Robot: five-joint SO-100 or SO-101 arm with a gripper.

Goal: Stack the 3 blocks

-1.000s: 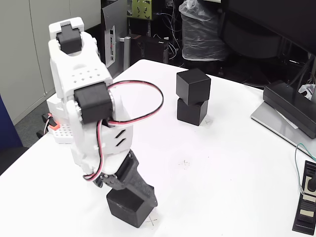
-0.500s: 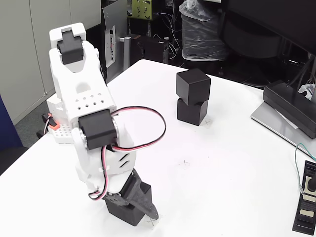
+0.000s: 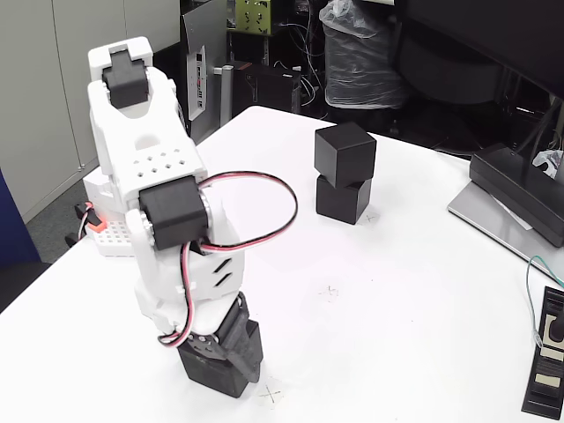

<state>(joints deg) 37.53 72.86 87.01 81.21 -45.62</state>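
Note:
In the fixed view, two black blocks stand stacked at the far middle of the white table [image 3: 414, 291]: the upper block [image 3: 345, 153] sits turned a little on the lower block [image 3: 342, 200]. A third black block [image 3: 209, 373] is at the near left, under the white arm. My gripper [image 3: 229, 363] points down and is shut on this block, with one dark finger [image 3: 244, 345] lying across its right face. The other finger is hidden behind the arm.
A flat black device on a grey base [image 3: 518, 199] lies at the right edge, with a black labelled part [image 3: 546, 354] in front of it. The arm's white base [image 3: 109, 238] sits at the left edge. Small cross marks [image 3: 329, 292] dot the table.
The arm has swung leftward and lowered, and the gripper has turned more upright. The third block has shifted left with it, away from the cross mark.

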